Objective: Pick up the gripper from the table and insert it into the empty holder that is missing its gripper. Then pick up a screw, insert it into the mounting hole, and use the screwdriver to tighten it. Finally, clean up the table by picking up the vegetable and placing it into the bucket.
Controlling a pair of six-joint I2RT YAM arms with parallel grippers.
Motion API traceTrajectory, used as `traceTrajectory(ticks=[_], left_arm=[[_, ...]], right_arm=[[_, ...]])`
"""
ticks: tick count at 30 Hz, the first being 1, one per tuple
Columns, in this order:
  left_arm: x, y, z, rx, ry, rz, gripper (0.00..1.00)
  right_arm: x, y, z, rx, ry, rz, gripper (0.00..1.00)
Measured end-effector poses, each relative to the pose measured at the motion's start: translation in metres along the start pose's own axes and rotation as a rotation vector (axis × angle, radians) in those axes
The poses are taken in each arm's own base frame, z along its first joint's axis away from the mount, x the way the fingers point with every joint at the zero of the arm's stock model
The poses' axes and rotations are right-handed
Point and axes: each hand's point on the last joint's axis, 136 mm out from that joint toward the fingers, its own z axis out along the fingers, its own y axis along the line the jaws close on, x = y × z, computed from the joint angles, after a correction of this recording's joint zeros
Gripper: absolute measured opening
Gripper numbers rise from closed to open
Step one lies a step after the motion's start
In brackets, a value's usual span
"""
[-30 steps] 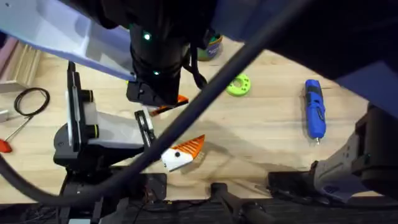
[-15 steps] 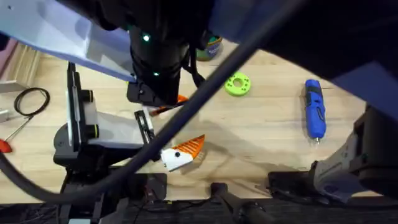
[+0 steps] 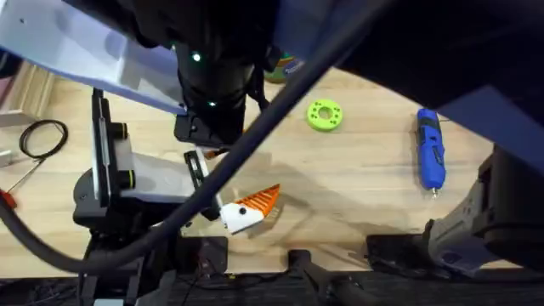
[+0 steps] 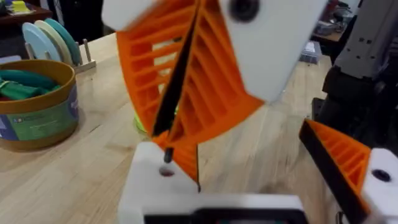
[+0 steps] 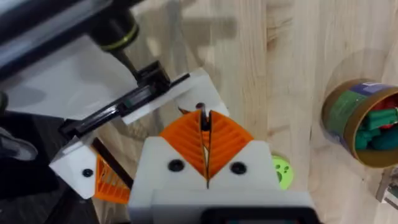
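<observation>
Shifted slightly, right gripper (image 5: 204, 118) now has its orange fingertips mostly hidden by the black cable. Its pads pinch a screw (image 5: 200, 109) just above the holder (image 4: 155, 186). Left gripper (image 4: 249, 155) spread wide. Screwdriver (image 3: 430, 157) lies well apart from holder.

The right gripper (image 5: 206, 146) points straight down, its two orange ribbed pads (image 5: 231, 138) pressed flat together with a thin dark pin pinched between them. The left gripper (image 4: 258, 171) lies low, one orange-tipped finger (image 4: 339, 158) set well aside.
</observation>
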Motion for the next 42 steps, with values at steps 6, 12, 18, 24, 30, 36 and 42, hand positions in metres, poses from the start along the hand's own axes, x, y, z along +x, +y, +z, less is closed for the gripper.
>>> traceTrajectory(ticks=[6, 12, 18, 24, 30, 36, 42], left_arm=[[0.000, 0.000, 0.000, 0.000, 0.000, 0.000, 0.986], [0.000, 0.000, 0.000, 0.000, 0.000, 0.000, 0.986], [0.000, 0.000, 0.000, 0.000, 0.000, 0.000, 0.985], [0.000, 0.000, 0.000, 0.000, 0.000, 0.000, 0.985], [0.000, 0.000, 0.000, 0.000, 0.000, -0.004, 0.985], [0.000, 0.000, 0.000, 0.003, 0.001, -0.011, 0.985], [0.000, 0.000, 0.000, 0.003, 0.001, -0.011, 0.985]], right_arm=[[0.003, 0.001, 0.000, -0.004, 0.011, 0.000, 0.006], [0.003, 0.001, 0.000, -0.005, 0.012, 0.000, 0.006], [-0.001, -0.001, 0.000, 0.002, -0.006, 0.000, 0.006], [-0.001, 0.000, 0.000, 0.001, -0.002, 0.000, 0.006], [0.000, 0.000, 0.011, -0.008, 0.020, -0.001, 0.006], [0.000, 0.001, 0.011, -0.010, 0.025, -0.001, 0.006], [0.000, 0.001, 0.011, -0.010, 0.025, -0.001, 0.006]])
